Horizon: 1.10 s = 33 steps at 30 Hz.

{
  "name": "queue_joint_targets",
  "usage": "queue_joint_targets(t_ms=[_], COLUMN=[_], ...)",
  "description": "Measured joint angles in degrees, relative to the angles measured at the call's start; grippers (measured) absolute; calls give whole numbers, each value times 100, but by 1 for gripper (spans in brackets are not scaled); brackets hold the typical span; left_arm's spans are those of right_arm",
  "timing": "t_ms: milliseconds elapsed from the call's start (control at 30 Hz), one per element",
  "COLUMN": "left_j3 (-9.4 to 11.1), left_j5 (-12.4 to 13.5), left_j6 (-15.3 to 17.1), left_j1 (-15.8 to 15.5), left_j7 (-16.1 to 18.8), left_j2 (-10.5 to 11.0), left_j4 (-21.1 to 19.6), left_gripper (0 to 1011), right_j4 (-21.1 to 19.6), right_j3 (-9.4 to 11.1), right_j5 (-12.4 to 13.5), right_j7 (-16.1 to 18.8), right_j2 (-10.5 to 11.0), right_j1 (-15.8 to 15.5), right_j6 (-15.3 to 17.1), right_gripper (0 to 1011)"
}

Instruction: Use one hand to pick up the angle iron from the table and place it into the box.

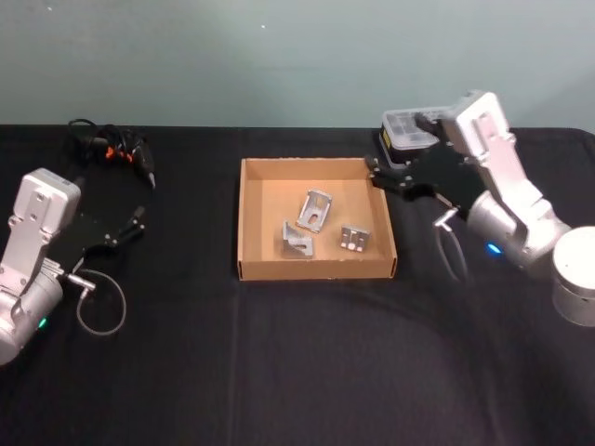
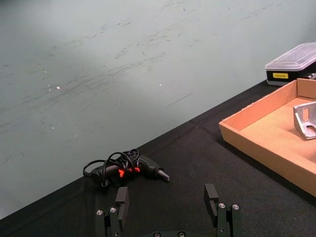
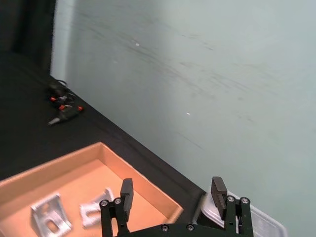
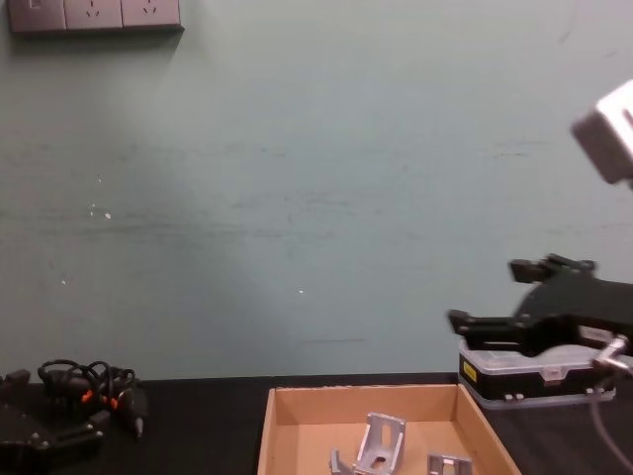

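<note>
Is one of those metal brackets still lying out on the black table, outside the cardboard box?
No. In the head view all three angle irons lie inside the box; none is on the table.

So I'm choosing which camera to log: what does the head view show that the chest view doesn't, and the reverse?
Head view alone: the whole floor of the box, and all three angle irons spread apart. Chest view alone: the wall sockets, and the plastic case side-on under the right gripper. Both: box, brackets, case, the corded tool and both open grippers.
</note>
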Motion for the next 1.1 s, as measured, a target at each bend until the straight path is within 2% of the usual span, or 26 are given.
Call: queue_joint_targets(t_ms=[167,400,1100], left_j3=[0,0,0], left_j5=[0,0,0], left_j6=[0,0,0], left_j1=[0,0,0], left_j7=[0,0,0], left_j2=[0,0,0], left_j4=[0,0,0], left_gripper=[1000,1000,1000], right_j4=[-179,-223,-222], right_j3=[300,534,501], right_j5=[-47,-66,-56], right_j7=[-210,-298,-289], right_j2=[146,204,197], right_j1=[-395,-660,-622], right_j6=[-114,-241,-229], right_gripper=[1004,1004,1004])
